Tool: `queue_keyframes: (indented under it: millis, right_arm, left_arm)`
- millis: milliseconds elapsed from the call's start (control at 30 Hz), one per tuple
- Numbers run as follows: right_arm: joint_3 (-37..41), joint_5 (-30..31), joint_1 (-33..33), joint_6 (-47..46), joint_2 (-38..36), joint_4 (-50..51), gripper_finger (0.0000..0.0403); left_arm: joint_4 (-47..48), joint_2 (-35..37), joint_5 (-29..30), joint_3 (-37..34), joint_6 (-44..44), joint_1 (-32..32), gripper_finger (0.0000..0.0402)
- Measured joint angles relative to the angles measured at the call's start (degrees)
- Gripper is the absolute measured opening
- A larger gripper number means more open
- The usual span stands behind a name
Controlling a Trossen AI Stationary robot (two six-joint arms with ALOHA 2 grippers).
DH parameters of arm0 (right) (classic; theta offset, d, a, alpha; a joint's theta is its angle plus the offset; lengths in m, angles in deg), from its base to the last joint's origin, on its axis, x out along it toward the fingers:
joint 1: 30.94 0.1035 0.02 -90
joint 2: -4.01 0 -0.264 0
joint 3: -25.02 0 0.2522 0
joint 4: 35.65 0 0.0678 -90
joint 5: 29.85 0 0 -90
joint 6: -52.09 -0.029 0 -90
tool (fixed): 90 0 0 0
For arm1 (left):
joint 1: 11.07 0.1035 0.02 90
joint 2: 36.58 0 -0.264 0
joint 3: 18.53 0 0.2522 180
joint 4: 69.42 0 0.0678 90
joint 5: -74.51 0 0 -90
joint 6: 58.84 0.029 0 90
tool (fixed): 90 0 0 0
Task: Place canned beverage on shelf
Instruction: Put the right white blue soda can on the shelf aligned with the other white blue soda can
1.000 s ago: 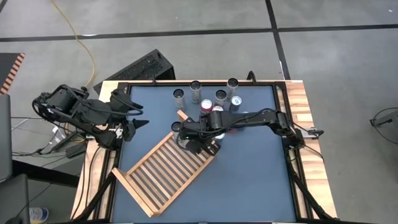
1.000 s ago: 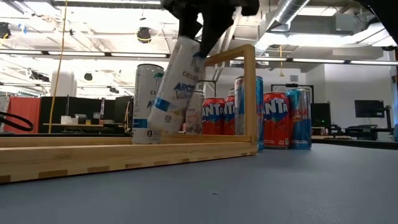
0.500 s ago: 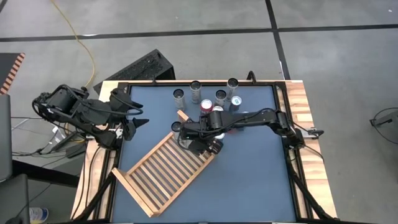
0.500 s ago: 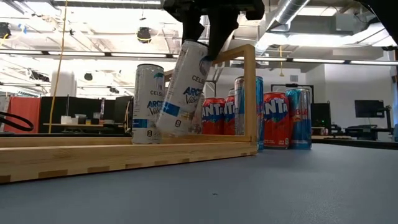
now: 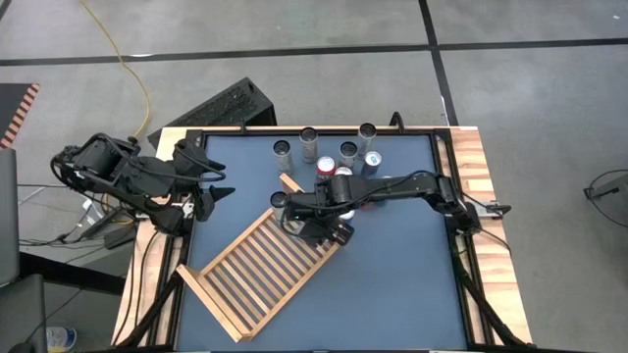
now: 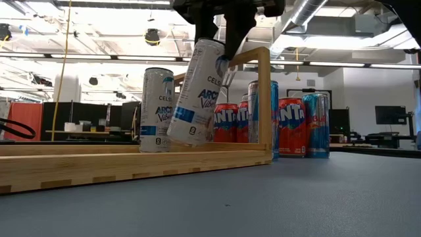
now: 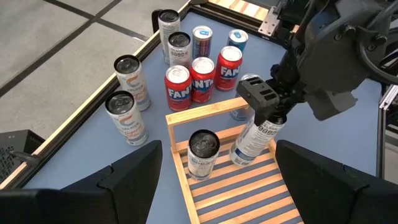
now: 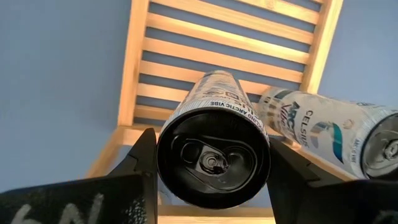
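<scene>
The right gripper (image 6: 220,49) has its fingers clamped on a tilted can (image 6: 197,92) over the shelf (image 5: 260,270) at its 1 o'clock corner. Level it, lower beside the standing can (image 7: 202,152). The left gripper (image 5: 218,186) waits, fingers apart.

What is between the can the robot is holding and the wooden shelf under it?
Nothing visible. The right gripper holds the white can tilted just above the shelf slats, and the slats below it look bare. Another white can stands on the shelf beside it, close, but to the side rather than underneath.
</scene>
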Motion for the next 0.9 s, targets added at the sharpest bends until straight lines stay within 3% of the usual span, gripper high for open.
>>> queue_keyframes:
  millis: [900]
  right_arm:
    - [-0.1,0.1,0.7,0.4,2.3,3.1,0.0187]
  left_arm:
    - [0.0,0.0,0.0,0.0,1.5,0.0,0.0303]
